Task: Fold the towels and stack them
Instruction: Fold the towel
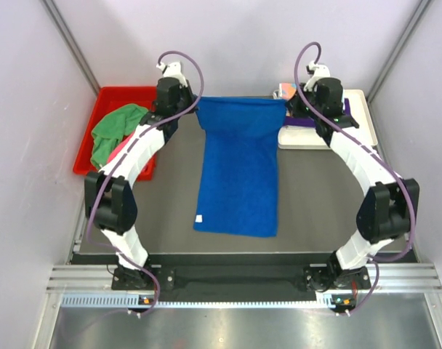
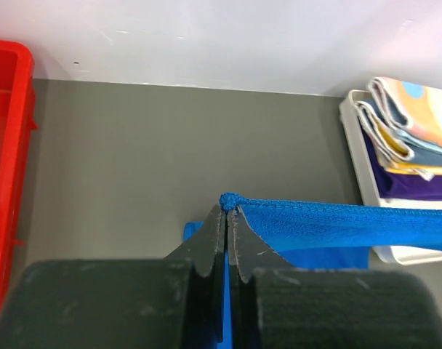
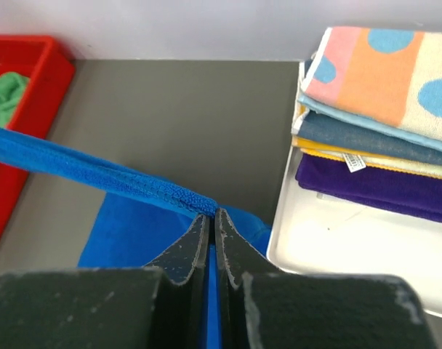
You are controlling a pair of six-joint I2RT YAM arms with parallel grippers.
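Observation:
A royal blue towel [image 1: 239,171] hangs by its far edge, its near part lying on the dark table. My left gripper [image 1: 195,104] is shut on the towel's far left corner [image 2: 230,200]. My right gripper [image 1: 288,104] is shut on the far right corner [image 3: 206,206]. The top edge is stretched taut between them [image 2: 337,214] [image 3: 83,171]. Folded towels [image 3: 381,109] lie stacked in the white tray [image 3: 337,247]: orange-pink with teal dots on top, navy, yellow and purple below. A green towel [image 1: 115,131] and a bit of pink towel sit in the red bin [image 1: 119,94].
The red bin stands at the far left, the white tray [image 1: 360,102] at the far right behind my right arm. White walls close in the back and both sides. A small white label [image 1: 198,218] marks the blue towel's near left corner.

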